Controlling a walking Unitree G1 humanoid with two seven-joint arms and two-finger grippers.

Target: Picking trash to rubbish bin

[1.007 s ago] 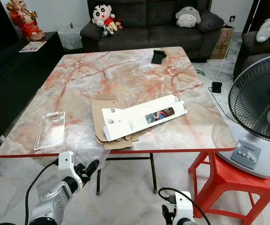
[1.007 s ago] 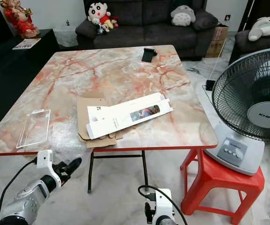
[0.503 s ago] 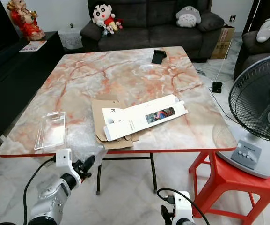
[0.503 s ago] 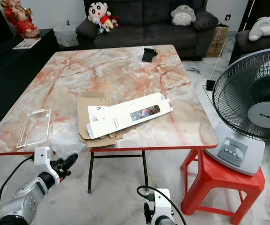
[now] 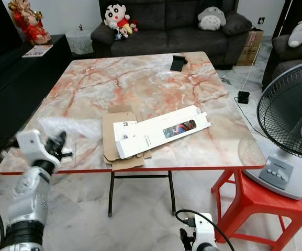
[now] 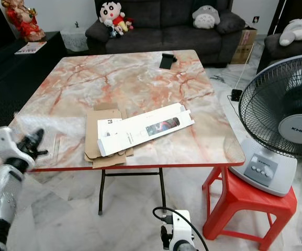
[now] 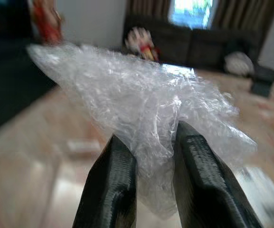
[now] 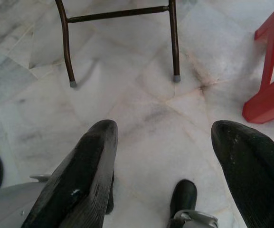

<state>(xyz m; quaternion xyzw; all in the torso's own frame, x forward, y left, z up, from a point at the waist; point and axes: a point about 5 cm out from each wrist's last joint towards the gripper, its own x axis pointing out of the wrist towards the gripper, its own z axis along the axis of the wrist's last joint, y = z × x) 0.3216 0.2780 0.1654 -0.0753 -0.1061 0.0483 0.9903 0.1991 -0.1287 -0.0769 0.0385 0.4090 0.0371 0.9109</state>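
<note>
A crumpled sheet of clear bubble wrap (image 7: 141, 90) hangs between the two black fingers of my left gripper (image 7: 151, 137), which is shut on it. In the left eye view that gripper (image 5: 60, 142) is raised at the table's front left corner, and the wrap (image 5: 62, 126) blurs above it. A flattened brown cardboard piece (image 5: 114, 140) and a long white box (image 5: 161, 129) lie on the marble table (image 5: 140, 83). My right gripper (image 8: 167, 137) hangs low over the floor, open and holding nothing.
A black object (image 5: 178, 63) lies at the table's far edge. A standing fan (image 5: 297, 125) sits on a red stool (image 5: 260, 201) to the right. Dark sofa (image 5: 166, 26) behind, black cabinet (image 5: 14, 73) on the left. Table legs (image 8: 118, 42) stand ahead of the right gripper.
My left arm has swung up and to the left, lifting the bubble wrap off the table's front edge. The right arm has stayed where it was.
</note>
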